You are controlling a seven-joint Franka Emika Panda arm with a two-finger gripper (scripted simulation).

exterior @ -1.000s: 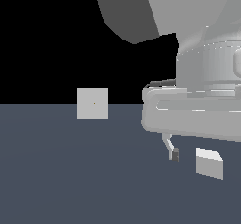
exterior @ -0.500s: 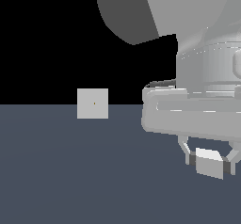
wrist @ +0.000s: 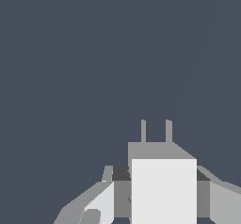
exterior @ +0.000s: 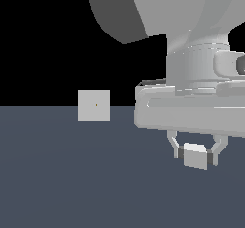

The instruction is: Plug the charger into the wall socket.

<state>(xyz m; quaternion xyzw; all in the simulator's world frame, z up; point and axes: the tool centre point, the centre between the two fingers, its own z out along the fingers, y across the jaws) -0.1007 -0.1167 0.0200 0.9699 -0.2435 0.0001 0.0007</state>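
Grey fingers of the gripper point(exterior: 195, 153), which stood beside the charger point(exterior: 195, 156) a second ago, now clamp it at lower right of the exterior view. With the grasp made, its prongs must next be carried to the socket point(exterior: 94, 105), well apart at centre left.

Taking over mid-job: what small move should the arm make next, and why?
Probably keep the gripper closed on the charger and lift slightly. Its fingers flank the block, which still looks low near the floor, while the wall socket stands well off toward the exterior view's left.
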